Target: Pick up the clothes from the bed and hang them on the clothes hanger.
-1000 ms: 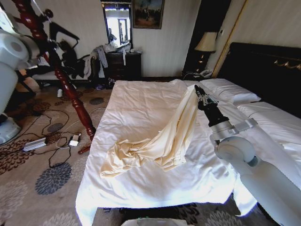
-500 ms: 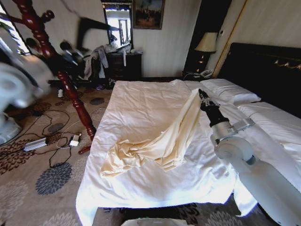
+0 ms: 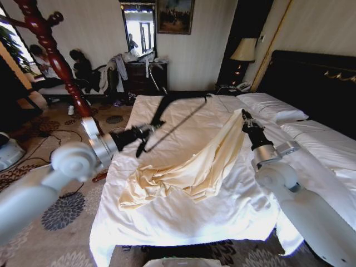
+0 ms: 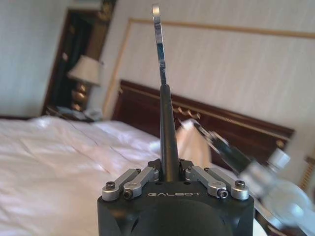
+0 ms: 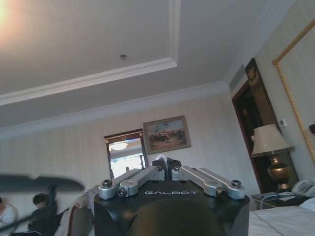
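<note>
A red turned-wood coat stand [image 3: 53,53] rises over a floral carpet [image 3: 61,211]; a cream-shaded table lamp [image 3: 243,51] and gilt-framed painting [image 3: 174,15] line the far wall

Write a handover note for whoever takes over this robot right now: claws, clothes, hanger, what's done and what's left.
Left claw: shut on the clothes hanger, held out above the bed on its left side.
Right claw: shut on the top of the cream garment, lifted over the bed near the pillows; the garment's lower part lies bunched on the duvet.
Done: hanger in hand, garment gripped and partly raised.
Left: bring hanger and garment together and get the garment onto the hanger; they are apart now.
</note>
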